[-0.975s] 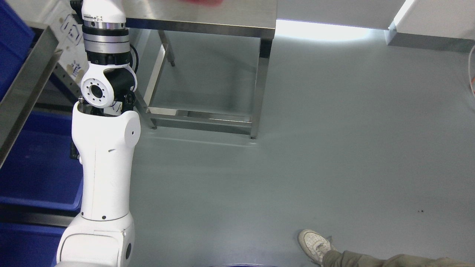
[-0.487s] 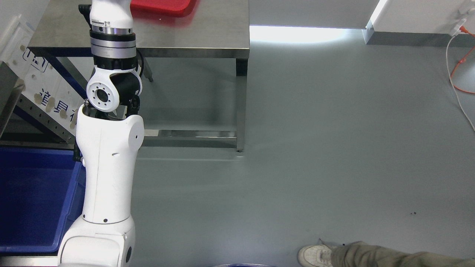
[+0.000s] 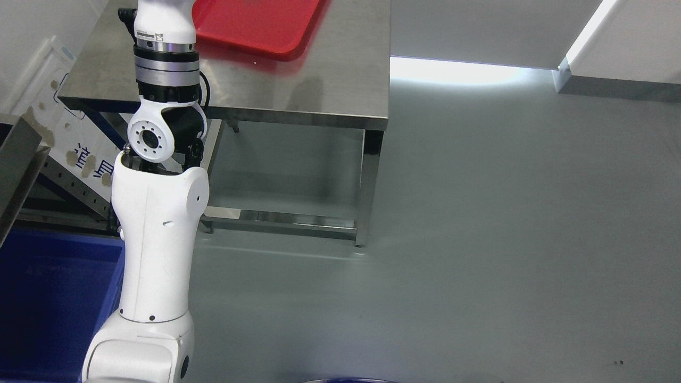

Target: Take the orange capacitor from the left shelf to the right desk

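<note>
My left arm [image 3: 154,223] rises from the lower left and runs up past the top edge of the head view; its hand is out of the picture. A steel desk [image 3: 340,90] stands at the upper middle with a red tray [image 3: 255,26] on its far part. No orange capacitor shows. The right arm is out of view.
A blue bin [image 3: 48,298] sits at the lower left beside a grey metal shelf edge [image 3: 18,154]. A white perforated panel with print [image 3: 80,154] leans behind the arm. Grey floor [image 3: 479,239] spreads to the right, with a white wall base [image 3: 612,80] at the upper right.
The whole picture has shifted, so the camera has moved: more of the desk top and red tray show now. The person's shoe and trouser leg at the bottom right have left the view.
</note>
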You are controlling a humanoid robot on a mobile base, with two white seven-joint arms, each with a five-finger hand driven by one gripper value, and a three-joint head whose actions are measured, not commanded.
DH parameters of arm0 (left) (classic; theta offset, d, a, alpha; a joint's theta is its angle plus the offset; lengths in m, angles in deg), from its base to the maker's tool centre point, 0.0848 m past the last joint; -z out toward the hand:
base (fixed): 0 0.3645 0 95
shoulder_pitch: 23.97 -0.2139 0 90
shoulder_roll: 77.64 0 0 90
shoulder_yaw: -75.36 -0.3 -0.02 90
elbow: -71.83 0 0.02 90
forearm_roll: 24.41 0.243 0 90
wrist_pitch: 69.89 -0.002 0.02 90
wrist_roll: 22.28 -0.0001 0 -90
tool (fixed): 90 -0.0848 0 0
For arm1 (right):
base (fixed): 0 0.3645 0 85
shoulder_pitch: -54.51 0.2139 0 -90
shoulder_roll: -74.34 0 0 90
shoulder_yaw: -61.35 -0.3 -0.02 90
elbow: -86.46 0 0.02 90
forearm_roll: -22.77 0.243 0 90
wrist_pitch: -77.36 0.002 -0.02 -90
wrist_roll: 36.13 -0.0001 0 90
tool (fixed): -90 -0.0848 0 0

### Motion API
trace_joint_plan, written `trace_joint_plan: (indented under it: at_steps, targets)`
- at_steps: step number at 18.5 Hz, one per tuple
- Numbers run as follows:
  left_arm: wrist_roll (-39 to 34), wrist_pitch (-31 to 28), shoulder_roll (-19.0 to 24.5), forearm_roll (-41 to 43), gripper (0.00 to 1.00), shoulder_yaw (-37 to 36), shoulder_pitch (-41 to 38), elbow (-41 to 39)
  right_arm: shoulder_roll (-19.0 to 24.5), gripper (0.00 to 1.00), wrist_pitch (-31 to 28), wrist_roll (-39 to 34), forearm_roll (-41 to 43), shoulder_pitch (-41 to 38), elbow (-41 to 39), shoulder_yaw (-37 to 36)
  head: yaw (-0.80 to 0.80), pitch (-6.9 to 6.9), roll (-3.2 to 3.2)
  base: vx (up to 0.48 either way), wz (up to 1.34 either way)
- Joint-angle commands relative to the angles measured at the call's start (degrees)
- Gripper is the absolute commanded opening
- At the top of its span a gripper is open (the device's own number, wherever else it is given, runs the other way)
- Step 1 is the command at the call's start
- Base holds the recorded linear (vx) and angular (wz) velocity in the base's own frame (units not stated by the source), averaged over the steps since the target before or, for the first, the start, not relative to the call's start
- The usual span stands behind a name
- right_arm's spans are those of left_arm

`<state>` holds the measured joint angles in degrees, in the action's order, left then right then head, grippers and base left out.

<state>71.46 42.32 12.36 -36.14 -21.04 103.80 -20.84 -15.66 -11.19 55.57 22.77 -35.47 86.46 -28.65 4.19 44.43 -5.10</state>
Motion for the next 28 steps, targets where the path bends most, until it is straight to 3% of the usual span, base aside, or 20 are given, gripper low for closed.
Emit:
trace_joint_plan:
  at_steps: [1,14,28]
  targets:
    - [-0.05,0.12,1.0,-0.49,0.02,-0.54,-0.06,0.2,-1.0,1.0,-0.04,-0.03,-0.26,-1.16,-1.0,-0.7,0.0,0.0,0.0,0.274,0.21]
    - [-0.05,0.38,1.0,-0.58,0.02,-0.54,-0.59,0.12,-1.0,1.0,-0.04,-0.03,-0.26,-1.16,-1.0,-0.7,0.0,0.0,0.0,0.205,-0.01]
    - [-0.05,0.3,1.0,-0.58,0.02,-0.54,-0.59,0.12,-1.0,1.0,-0.04,-0.03,-0.26,-1.16,-1.0,-0.7,0.0,0.0,0.0,0.051,-0.01]
